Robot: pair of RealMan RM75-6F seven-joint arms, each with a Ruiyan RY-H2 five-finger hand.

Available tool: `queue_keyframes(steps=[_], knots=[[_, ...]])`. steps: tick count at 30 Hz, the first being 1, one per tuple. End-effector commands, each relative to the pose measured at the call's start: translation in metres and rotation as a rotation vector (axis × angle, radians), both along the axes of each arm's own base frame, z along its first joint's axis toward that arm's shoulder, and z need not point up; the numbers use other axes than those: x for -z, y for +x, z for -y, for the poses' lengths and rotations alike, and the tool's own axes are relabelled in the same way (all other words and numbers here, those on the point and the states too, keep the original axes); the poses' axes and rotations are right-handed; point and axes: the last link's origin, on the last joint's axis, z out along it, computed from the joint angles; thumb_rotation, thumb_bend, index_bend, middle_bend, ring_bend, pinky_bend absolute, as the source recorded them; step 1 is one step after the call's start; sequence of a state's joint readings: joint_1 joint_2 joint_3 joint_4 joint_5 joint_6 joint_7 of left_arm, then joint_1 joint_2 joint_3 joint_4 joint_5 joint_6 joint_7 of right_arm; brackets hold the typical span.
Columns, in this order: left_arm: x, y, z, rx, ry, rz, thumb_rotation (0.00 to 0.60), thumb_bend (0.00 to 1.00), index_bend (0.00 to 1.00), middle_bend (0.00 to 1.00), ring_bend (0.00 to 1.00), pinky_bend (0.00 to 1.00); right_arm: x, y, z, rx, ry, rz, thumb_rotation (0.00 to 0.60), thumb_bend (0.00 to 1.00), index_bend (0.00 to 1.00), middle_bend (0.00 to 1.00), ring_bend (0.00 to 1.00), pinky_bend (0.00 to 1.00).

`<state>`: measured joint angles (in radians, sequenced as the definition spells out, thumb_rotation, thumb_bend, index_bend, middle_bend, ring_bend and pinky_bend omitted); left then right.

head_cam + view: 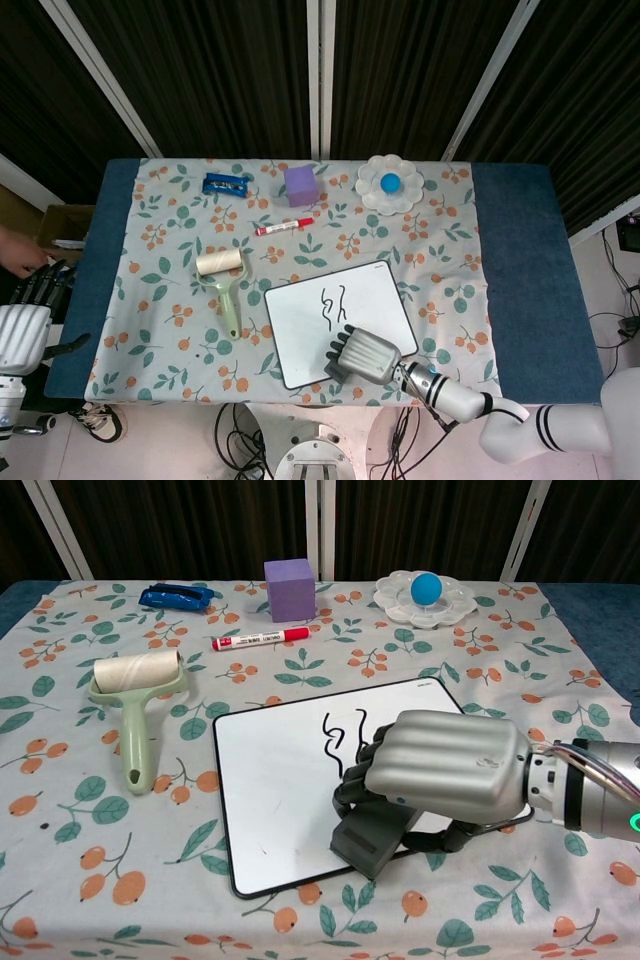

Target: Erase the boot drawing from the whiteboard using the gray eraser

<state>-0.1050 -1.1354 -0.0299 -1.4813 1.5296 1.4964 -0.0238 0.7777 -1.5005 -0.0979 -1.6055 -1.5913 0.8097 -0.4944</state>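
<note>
right hand (447, 763) fingers curled palm-down, left hand (22, 328) idle

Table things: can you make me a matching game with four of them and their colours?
Things:
1. ball
2. cube
3. eraser
4. lint roller handle

Colours:
a. gray
b. pale green
c. blue
d. purple

Pairs: 1-c, 2-d, 3-a, 4-b
</note>
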Motion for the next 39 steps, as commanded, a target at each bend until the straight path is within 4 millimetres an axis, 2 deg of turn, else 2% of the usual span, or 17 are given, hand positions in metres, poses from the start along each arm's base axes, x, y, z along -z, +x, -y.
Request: queue_keyframes(steps=[1,9,13,19,26,33,39], knots=[[0.001,0.0,0.0,0.001,-0.002,0.001,0.557,0.03,0.09,0.05,0.04,0.16,-0.008,-0.011,0.001,0.021,-0.018,-0.016,0.6,0.38,0.8,0.73,0.62,0.68],[0.006,0.003,-0.002,0.008,-0.011,0.002,0.555,0.03,0.09,0.05,0.04,0.16,-0.025,-0.036,0.006,0.075,-0.055,-0.045,0.6,0.38,0.8,0.73,0.62,0.68],[0.007,0.003,-0.002,0.007,-0.014,0.0,0.557,0.03,0.09,0.05,0.04,0.16,-0.025,-0.037,0.006,0.077,-0.051,-0.04,0.6,0.38,0.8,0.73,0.62,0.68],[0.005,0.002,-0.002,0.004,-0.007,-0.002,0.557,0.03,0.09,0.05,0.04,0.16,-0.012,-0.016,0.002,0.03,-0.019,0.007,0.6,0.38,0.8,0.73,0.62,0.68],[-0.002,0.0,0.0,-0.002,0.01,-0.006,0.559,0.03,0.09,0.05,0.04,0.16,0.015,0.015,-0.005,-0.023,0.027,0.044,0.6,0.38,0.8,0.73,0.62,0.68],[-0.004,-0.004,0.002,-0.01,0.012,-0.005,0.559,0.03,0.09,0.05,0.04,0.16,0.036,0.048,-0.004,-0.038,0.05,0.089,0.6,0.38,0.8,0.73,0.62,0.68],[-0.006,-0.008,0.003,-0.016,0.015,-0.004,0.561,0.03,0.09,0.05,0.04,0.16,0.048,0.063,0.004,-0.028,0.05,0.084,0.6,0.38,0.8,0.73,0.62,0.68]])
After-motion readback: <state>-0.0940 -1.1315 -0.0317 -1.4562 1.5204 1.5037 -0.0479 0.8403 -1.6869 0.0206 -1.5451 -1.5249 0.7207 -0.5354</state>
